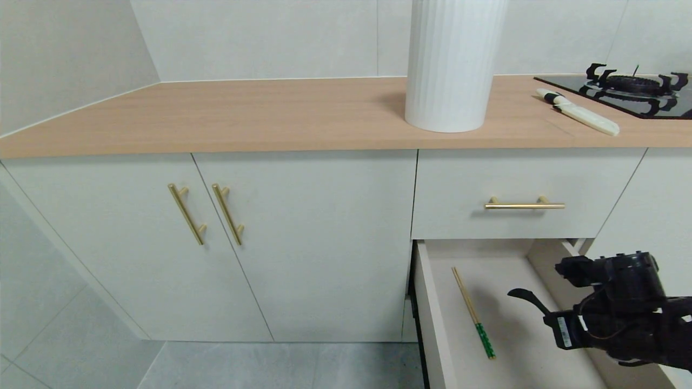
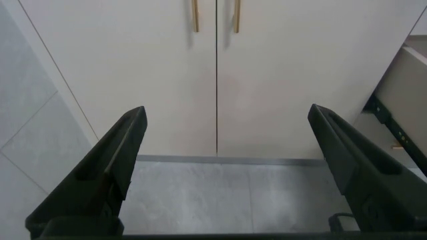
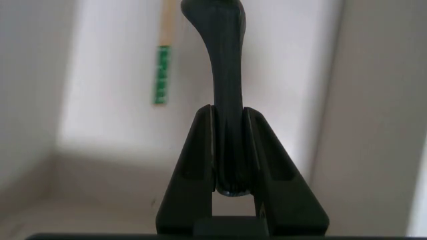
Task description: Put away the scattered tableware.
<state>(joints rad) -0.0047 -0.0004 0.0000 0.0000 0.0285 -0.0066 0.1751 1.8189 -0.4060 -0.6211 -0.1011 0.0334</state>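
The right tool [image 3: 229, 127] is clenched on the handle of a dark spoon [image 1: 523, 296], held above the open lower drawer [image 1: 430, 302], where a pair of green-tipped chopsticks [image 1: 473, 313] lies on the drawer floor. A pale knife [image 1: 578, 112] rests on the worktop [image 1: 243, 113] between a ribbed white cylinder [image 1: 451, 65] and the gas hob [image 1: 632, 86]. The left tool [image 2: 227, 120] is released, jaws wide, facing the cabinet doors [image 2: 280, 80]
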